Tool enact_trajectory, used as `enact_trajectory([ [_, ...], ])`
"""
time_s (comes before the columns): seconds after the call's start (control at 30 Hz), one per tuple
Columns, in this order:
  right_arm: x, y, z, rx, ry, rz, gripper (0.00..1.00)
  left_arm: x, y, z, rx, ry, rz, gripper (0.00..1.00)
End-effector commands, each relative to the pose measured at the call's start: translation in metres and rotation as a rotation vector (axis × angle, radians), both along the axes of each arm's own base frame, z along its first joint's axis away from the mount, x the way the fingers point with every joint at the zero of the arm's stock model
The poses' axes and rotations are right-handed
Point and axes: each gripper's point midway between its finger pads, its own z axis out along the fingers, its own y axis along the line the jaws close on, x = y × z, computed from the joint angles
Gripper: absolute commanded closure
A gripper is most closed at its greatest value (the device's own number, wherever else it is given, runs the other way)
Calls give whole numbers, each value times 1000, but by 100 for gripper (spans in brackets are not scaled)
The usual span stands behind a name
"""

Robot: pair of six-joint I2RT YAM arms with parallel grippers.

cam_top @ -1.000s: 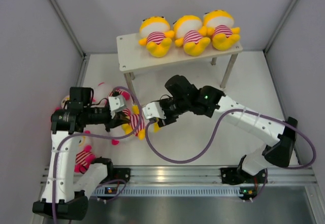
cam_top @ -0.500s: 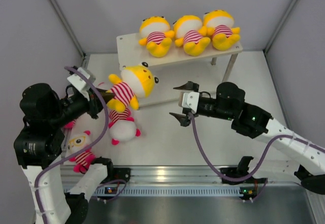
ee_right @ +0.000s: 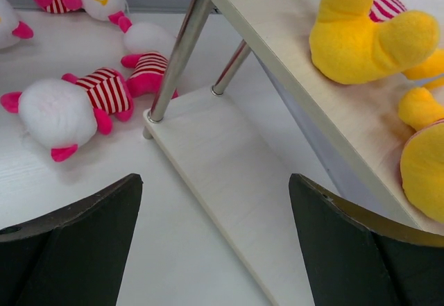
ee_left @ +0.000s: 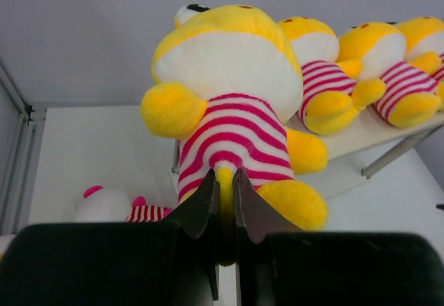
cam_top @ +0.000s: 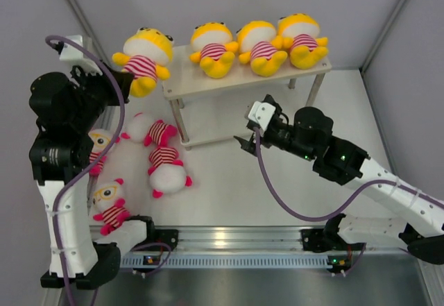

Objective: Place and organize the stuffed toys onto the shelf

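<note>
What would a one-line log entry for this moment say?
left end effector: shut on yellow toy, held left of shelf | right end effector: open, empty | shelf top: three yellow toys | table: four pink toys

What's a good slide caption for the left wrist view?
Left pincer shut on a yellow stuffed toy, held up near the shelf where three more yellow toys lie.

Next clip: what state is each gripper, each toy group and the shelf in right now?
Left gripper: shut on the held yellow toy's underside.
Held yellow toy: lifted in the air at the left end of the shelf, not yet set down.
Right gripper: open, holding nothing.
Three yellow toys: lying side by side on the shelf's top.
Four pink toys: lying on the table, left of the shelf.
Shelf: upright.
</note>
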Motion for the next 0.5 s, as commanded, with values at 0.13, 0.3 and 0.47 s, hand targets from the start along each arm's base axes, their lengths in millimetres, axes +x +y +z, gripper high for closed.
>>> enact_trajectory([
  [0.13, 11, -16, 27, 123, -23, -112, 13, 72, 14, 25, -233, -51, 142, 100],
  [0.3, 22, -28, 32, 167, -6, -205, 13, 99, 15, 10, -265, -4, 164, 100],
  [0.47, 24, -30, 27, 179, -10, -211, 13, 120, 3, -8, -306, 57, 120, 100],
])
